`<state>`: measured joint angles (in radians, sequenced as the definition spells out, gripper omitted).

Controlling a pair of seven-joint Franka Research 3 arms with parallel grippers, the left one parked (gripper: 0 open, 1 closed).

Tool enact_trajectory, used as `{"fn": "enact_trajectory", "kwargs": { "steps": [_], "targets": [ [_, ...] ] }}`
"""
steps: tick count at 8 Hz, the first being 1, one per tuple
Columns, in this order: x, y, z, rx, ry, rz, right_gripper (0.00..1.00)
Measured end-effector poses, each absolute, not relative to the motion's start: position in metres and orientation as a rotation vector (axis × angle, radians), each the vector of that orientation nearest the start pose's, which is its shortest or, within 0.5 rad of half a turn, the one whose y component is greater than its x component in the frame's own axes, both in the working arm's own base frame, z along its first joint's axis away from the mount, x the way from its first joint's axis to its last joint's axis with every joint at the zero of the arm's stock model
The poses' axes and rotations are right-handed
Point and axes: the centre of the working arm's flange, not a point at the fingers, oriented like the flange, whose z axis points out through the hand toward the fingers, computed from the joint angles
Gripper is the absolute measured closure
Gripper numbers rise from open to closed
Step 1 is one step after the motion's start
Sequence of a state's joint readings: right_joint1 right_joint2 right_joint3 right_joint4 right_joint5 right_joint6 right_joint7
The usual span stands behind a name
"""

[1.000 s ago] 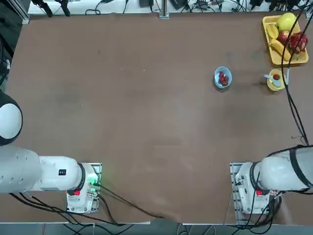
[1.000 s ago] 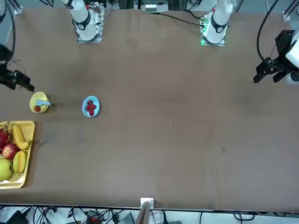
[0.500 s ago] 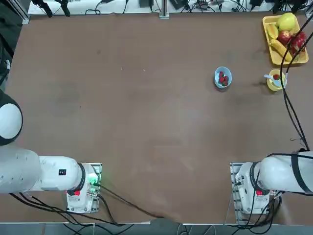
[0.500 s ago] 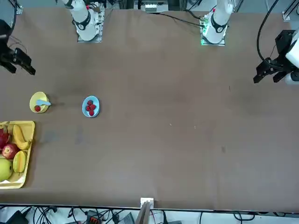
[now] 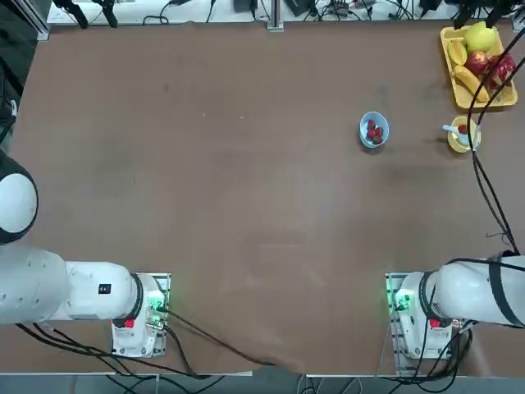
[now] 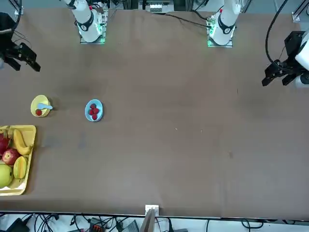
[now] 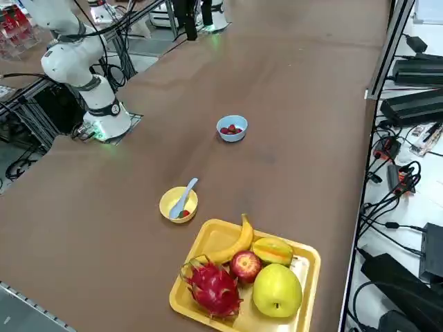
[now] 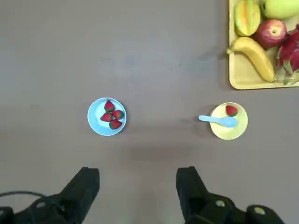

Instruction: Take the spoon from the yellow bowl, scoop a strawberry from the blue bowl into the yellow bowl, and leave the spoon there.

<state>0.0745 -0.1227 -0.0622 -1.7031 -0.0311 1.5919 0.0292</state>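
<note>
Looking out from the yellow bowl point(image 7: 166, 205), I see the yellow fruit tray point(image 7: 257, 319) just beyond it on the side away from the arm's base. The banana point(image 7: 239, 243) lies on the tray's side nearest the bowl. Farther from the bowl sit a red apple point(image 7: 246, 265), a green fruit point(image 7: 277, 291), a dragon fruit point(image 7: 215, 288) and a cut yellow-green fruit point(image 7: 272, 250). To the bowl's left, well apart from it, stands the blue bowl point(image 8: 95, 115), with four strawberries point(image 8: 106, 117) grouped inside. Black cables point(image 5: 473, 131) cut across my top view of the yellow bowl, so I read it better from the wrist and side.

The spoon point(image 8: 226, 122) is in the yellow bowl, pale blue and smooth. Its rounded scoop end lies inside, and its short handle reaches out over the rim on the blue bowl's side. A single red strawberry point(image 8: 231, 110) with a bit of green lies inside, right by the scoop end.

My right gripper point(image 8: 138, 189) is up above the table, well clear of the yellow bowl. Its fingers point(image 8: 87, 186) are spread wide apart with nothing between them.
</note>
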Motion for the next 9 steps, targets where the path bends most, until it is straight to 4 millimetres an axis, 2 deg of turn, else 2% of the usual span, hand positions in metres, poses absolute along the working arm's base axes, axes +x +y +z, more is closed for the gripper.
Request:
{"fn": "enact_trajectory", "kwargs": {
  "steps": [2,7,9],
  "targets": [
    [0.520,0.017,0.631,-3.163,-0.014,-0.063,0.00],
    [0.522,0.023,0.632,-3.127,-0.019,-0.085,0.00],
    [0.522,0.024,0.631,-3.123,0.044,-0.083,0.00]
  ]
}}
